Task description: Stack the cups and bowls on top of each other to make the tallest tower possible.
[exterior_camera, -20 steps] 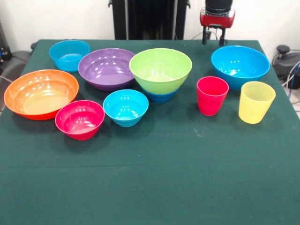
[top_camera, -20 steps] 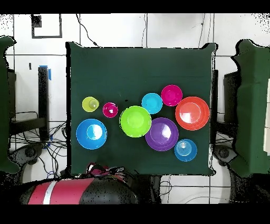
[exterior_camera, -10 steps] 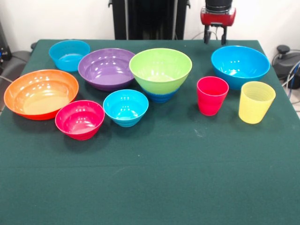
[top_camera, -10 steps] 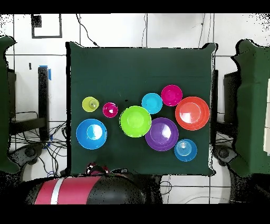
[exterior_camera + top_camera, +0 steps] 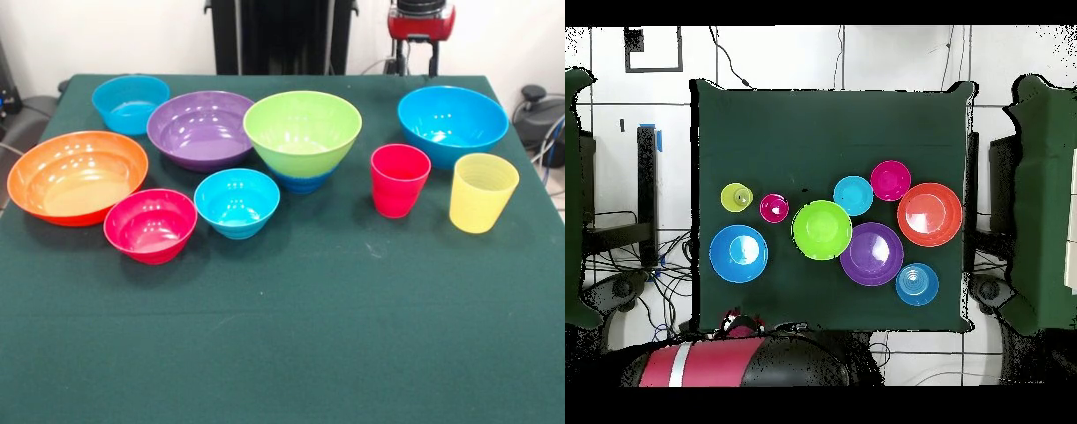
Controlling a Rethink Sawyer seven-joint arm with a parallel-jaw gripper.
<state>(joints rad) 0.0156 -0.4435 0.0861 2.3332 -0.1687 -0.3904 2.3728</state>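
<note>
The lime green bowl (image 5: 302, 128) sits nested on a small dark blue bowl (image 5: 303, 183) at mid-table. The bright blue bowl (image 5: 452, 124), red-pink cup (image 5: 399, 179) and yellow cup (image 5: 481, 192) stand apart at the right. The purple bowl (image 5: 201, 128), small cyan bowl (image 5: 131, 102), orange bowl (image 5: 77, 175), pink-red bowl (image 5: 150, 223) and cyan bowl (image 5: 237, 201) stand to the left. My gripper (image 5: 419, 64) hangs open and empty past the table's far edge, behind the bright blue bowl. In the overhead view it (image 5: 737, 325) is at the bottom edge, below the blue bowl (image 5: 738, 253).
The green cloth table (image 5: 291, 336) is bare across its near half. The robot's pedestal (image 5: 282, 35) stands behind the far edge. Cables and equipment lie off both table sides.
My gripper has drifted right in the front view and risen slightly, staying behind the far edge. No bowl or cup has moved.
</note>
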